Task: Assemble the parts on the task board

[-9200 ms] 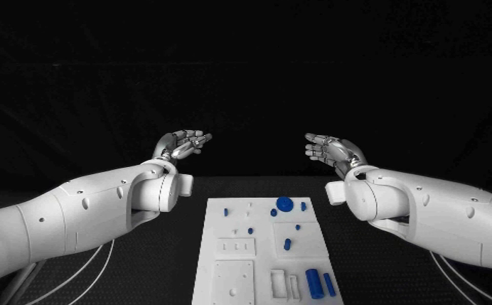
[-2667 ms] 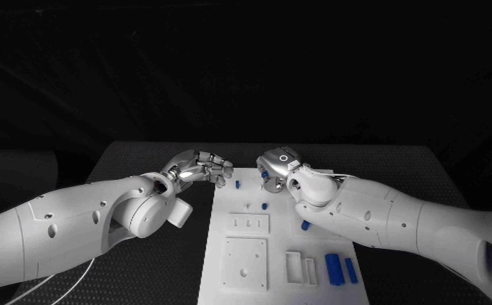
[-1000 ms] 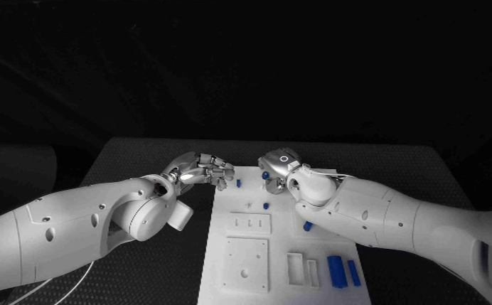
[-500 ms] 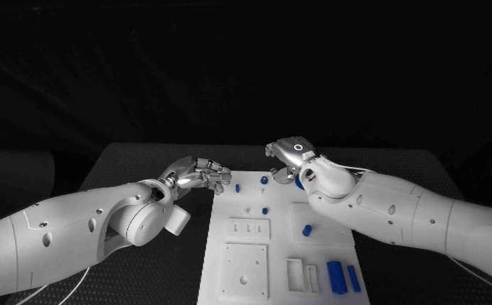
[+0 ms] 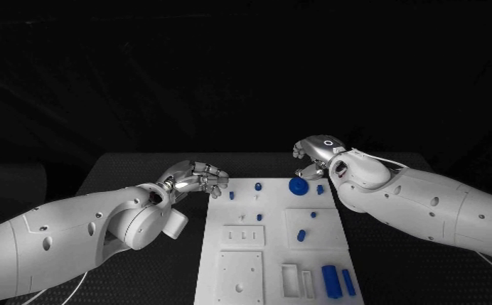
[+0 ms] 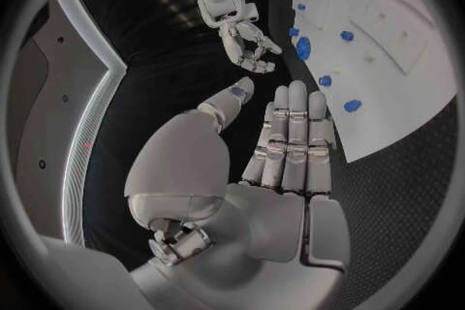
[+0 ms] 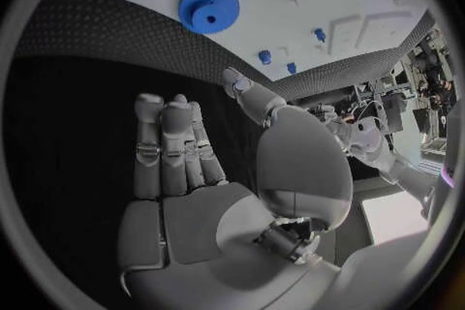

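The white task board (image 5: 231,262) lies in the middle of the table. A blue gear (image 5: 298,186) (image 7: 208,9) (image 6: 303,47) lies flat near its far end. Small blue parts (image 5: 257,186) are scattered over the far half, and two longer blue bars (image 5: 330,280) lie at the near right corner. My right hand (image 5: 316,154) (image 7: 184,163) hovers just beyond and to the right of the gear, fingers bent, holding nothing. My left hand (image 5: 195,177) (image 6: 281,147) hangs at the board's far left corner, fingers straight and together, thumb apart, also holding nothing.
Black matting (image 5: 134,170) covers the table on both sides of the board. Raised white blocks with slots and holes (image 5: 239,276) take up the board's near half. In the left wrist view my right hand (image 6: 242,35) hangs beside the board's far end.
My right hand has come down and moved in beside the blue gear at the board's far end. My left hand has moved in to the board's far left corner.
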`<action>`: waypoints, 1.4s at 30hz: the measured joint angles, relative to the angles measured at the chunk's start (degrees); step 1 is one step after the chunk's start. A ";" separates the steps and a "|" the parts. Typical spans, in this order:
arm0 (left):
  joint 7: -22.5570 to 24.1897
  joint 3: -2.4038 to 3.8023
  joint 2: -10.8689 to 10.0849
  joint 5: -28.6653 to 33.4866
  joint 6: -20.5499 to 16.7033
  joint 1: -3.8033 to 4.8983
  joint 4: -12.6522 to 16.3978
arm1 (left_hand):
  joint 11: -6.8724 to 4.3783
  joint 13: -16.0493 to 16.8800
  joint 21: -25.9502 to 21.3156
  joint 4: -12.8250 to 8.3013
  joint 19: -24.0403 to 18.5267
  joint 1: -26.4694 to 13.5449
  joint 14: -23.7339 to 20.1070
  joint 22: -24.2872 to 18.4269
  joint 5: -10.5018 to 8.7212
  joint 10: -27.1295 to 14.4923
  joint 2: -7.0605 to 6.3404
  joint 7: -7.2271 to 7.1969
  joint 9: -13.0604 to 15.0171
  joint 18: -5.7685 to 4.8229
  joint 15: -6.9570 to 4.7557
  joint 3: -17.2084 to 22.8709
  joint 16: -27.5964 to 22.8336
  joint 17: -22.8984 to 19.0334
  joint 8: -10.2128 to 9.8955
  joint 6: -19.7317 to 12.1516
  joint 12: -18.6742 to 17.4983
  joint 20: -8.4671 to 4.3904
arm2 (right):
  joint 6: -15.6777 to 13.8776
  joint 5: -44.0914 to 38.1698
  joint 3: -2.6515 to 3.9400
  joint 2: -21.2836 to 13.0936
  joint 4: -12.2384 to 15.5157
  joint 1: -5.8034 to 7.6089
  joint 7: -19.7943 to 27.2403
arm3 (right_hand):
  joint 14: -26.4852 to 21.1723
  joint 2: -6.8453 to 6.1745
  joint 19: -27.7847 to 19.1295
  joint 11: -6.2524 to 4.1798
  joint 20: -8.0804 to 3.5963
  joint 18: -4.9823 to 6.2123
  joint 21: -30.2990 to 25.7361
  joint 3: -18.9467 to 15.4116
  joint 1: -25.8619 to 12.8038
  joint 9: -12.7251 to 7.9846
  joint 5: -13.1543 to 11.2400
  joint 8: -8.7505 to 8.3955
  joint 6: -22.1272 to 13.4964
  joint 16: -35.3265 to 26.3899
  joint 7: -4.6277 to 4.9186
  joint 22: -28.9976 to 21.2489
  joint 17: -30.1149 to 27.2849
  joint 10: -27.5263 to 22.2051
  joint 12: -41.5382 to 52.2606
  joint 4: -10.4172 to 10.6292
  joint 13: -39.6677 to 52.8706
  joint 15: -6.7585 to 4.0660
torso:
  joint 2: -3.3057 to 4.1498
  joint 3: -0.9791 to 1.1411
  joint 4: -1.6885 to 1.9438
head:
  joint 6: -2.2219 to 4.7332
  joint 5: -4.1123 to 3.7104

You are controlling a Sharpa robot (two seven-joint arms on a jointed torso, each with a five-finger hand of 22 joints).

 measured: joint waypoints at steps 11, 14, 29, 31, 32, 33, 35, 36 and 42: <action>0.06 -0.01 0.13 0.03 0.19 0.00 -0.10 | 0.00 0.01 0.00 0.00 0.00 0.00 0.00 -0.01 0.00 0.00 0.00 0.00 0.00 -0.01 0.00 0.00 0.00 0.05 0.00 0.00 0.00 0.00 | 4.70 2.04 -0.20 0.73 -2.34 -1.80 1.62 | -0.73 0.13 -0.82 -0.09 -0.01 0.01 -0.33 -2.49 -0.81 -0.25 0.00 -0.33 -1.15 0.47 -0.47 0.00 -0.48 -1.36 0.28 -0.24 0.15 0.46 | -0.14 0.43 -0.45 | -0.05 0.01; 0.06 -0.02 0.14 0.03 0.22 -0.01 -0.12 | 0.00 0.01 0.00 0.00 0.00 0.00 0.00 -0.01 0.00 0.00 0.00 0.00 0.00 -0.01 0.00 0.00 0.00 0.05 0.00 0.00 0.00 0.00 | 5.54 2.01 -0.19 1.02 -2.80 -2.21 1.88 | -0.89 0.13 -0.82 -0.94 -0.01 0.01 -0.33 -2.26 -0.41 -0.08 0.00 0.18 -0.41 0.47 -1.20 0.00 -0.65 0.56 1.53 -0.01 0.61 -0.35 | -0.14 0.43 -0.45 | -0.16 -0.04; -0.06 -0.04 0.19 0.06 0.55 -0.02 -0.10 | 0.22 0.00 0.00 0.00 0.00 -0.20 0.00 -0.02 0.00 -0.21 0.20 0.00 0.00 0.53 0.00 0.00 0.00 0.11 0.00 0.00 -0.11 0.00 | 7.70 1.01 -0.27 2.56 -5.28 -3.01 2.57 | -1.00 0.25 -0.81 -4.54 -0.52 0.56 -0.20 -4.70 0.21 0.07 0.00 0.84 0.58 1.36 -0.98 0.00 -1.04 7.53 15.09 0.94 8.40 -4.05 | -0.08 0.29 -0.38 | -0.67 0.16; -0.06 -0.04 0.21 0.06 0.59 -0.02 -0.10 | 0.21 0.01 0.00 0.00 0.00 -0.20 0.00 -0.02 0.00 -0.21 0.20 0.00 0.00 0.54 0.00 0.00 -0.15 0.15 -0.13 0.00 -0.22 0.00 | 7.77 0.96 -0.27 2.58 -5.69 -3.02 2.68 | -0.79 0.31 0.10 -5.85 -0.89 1.55 0.75 -4.27 1.42 0.06 -0.01 0.84 0.33 2.58 -1.99 0.00 -0.29 5.62 24.69 1.62 15.43 -5.23 | -0.08 0.28 -0.38 | -0.82 0.34; -0.07 -0.04 0.21 0.06 0.61 -0.02 -0.10 | 0.21 0.03 0.00 0.00 0.00 -0.20 0.00 -0.02 0.00 -0.21 0.20 0.00 0.00 0.54 0.00 0.00 -0.22 0.17 -0.22 0.00 -0.22 0.00 | 7.78 0.94 -0.27 2.59 -5.94 -3.02 2.73 | -0.69 0.37 0.46 -6.26 -0.86 1.78 1.12 -4.06 1.47 0.06 -0.01 0.84 0.22 3.01 -2.23 0.00 0.05 4.62 27.80 1.83 17.73 -5.49 | -0.08 0.26 -0.38 | -0.88 0.38; -0.08 -0.04 0.21 0.06 0.63 -0.02 -0.10 | 0.21 0.05 0.00 0.00 0.00 -0.20 0.00 -0.03 0.00 -0.21 0.20 0.00 0.00 0.54 0.00 0.00 -0.22 0.17 -0.22 0.00 -0.22 0.00 | 7.78 0.92 -0.27 2.60 -6.18 -3.02 2.76 | -0.67 0.37 0.53 -6.37 -0.93 1.97 1.24 -4.00 1.47 0.06 0.00 0.84 0.21 3.18 -2.24 0.00 0.20 4.12 29.11 1.88 18.72 -5.66 | -0.08 0.25 -0.38 | -0.97 0.40; -0.10 -0.04 0.20 0.06 0.67 -0.02 -0.10 | 0.21 0.05 0.00 0.00 0.00 -0.20 0.00 -0.03 0.00 -0.21 0.20 0.00 0.00 0.54 0.00 0.00 -0.22 0.17 -0.22 0.00 -0.22 0.00 | 7.76 0.90 -0.24 2.63 -6.59 -3.01 2.82 | -0.70 0.37 0.55 -6.86 -0.95 2.46 1.72 -4.16 1.47 0.06 0.00 0.84 0.00 3.67 -2.45 0.00 0.67 1.92 34.53 2.04 23.04 -5.69 | -0.08 0.25 -0.38 | -1.05 0.43; -0.11 -0.04 0.19 0.06 0.68 -0.02 -0.10 | 0.21 0.04 0.00 0.00 0.00 -0.20 0.00 -0.03 0.00 -0.21 0.20 0.00 0.00 0.54 0.00 0.00 -0.22 0.17 -0.22 0.00 -0.22 0.00 | 7.74 0.90 -0.24 2.64 -6.69 -3.00 2.84 | -0.70 0.42 0.57 -6.99 -0.97 2.48 2.02 -4.10 1.52 0.07 0.00 0.89 -0.04 3.98 -2.55 0.00 0.95 1.16 37.19 2.07 25.02 -5.70 | -0.08 0.26 -0.38 | -1.07 0.46; -0.15 -0.04 0.15 0.06 0.74 -0.02 -0.11 | 0.21 0.04 0.00 0.00 0.00 -0.19 0.00 -0.03 0.22 -0.21 0.20 0.00 0.00 0.53 0.00 0.00 -0.22 0.17 -0.22 0.00 -0.22 0.00 | 7.88 0.97 -0.26 2.92 -6.86 -3.02 3.00 | -0.85 1.11 1.77 -6.88 -1.34 3.07 5.27 0.44 2.83 0.15 -0.01 1.20 -0.04 6.68 -3.22 0.00 4.31 -3.77 57.33 4.24 41.61 -6.60 | -0.12 0.26 -0.42 | -1.23 0.53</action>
